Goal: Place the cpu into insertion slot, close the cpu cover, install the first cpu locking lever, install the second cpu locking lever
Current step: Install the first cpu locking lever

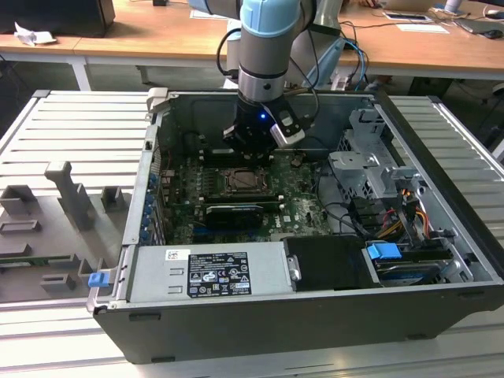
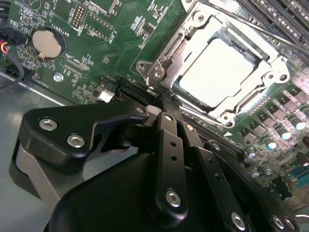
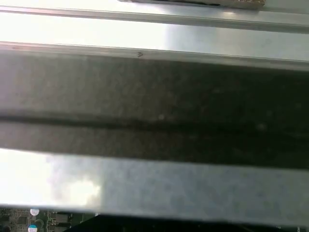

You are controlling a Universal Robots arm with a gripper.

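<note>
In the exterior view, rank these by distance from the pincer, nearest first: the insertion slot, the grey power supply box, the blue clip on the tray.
1. insertion slot, just under the pincer.
2. grey power supply box, at the case's front edge.
3. blue clip, outside the case, toward the exterior view's left.

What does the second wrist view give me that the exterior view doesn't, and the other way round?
Second wrist view alone: the cpu seated in the insertion slot, the cpu cover down around it, a coin cell on the board, and the gripper close beside the socket. Exterior view alone: the whole open computer case, the grey power supply and the arm reaching in. Both share the green motherboard and the socket.
</note>
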